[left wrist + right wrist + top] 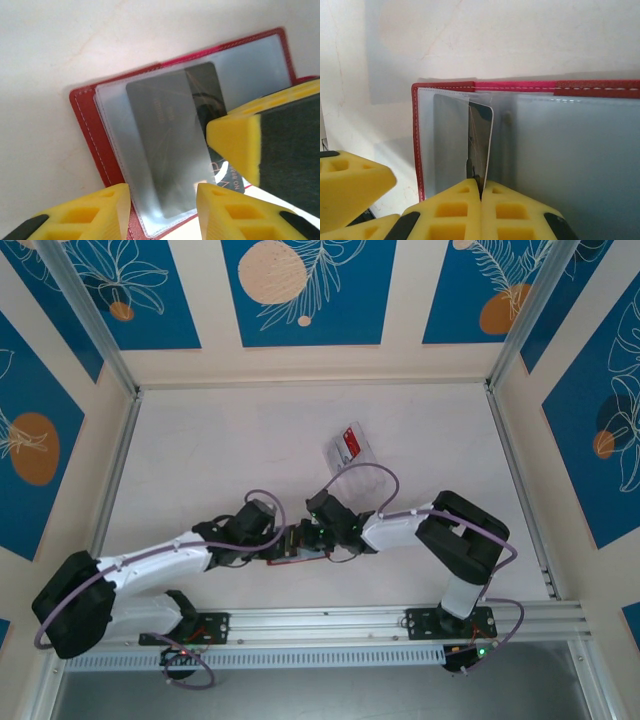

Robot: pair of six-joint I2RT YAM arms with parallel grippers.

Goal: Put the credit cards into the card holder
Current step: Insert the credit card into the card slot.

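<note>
The card holder (87, 125), dark red stitched leather with glossy clear sleeves, lies open between my two sets of jaws. A matte grey card (165, 150) sits partly sleeved; my right jaws are pinched tight on its bare dark part. My left jaws stand parted, gripping nothing, over the holder's near edge. Below, a pale marbled surface (100, 40); beyond, blue leaf-printed wall panels (340, 300).
</note>
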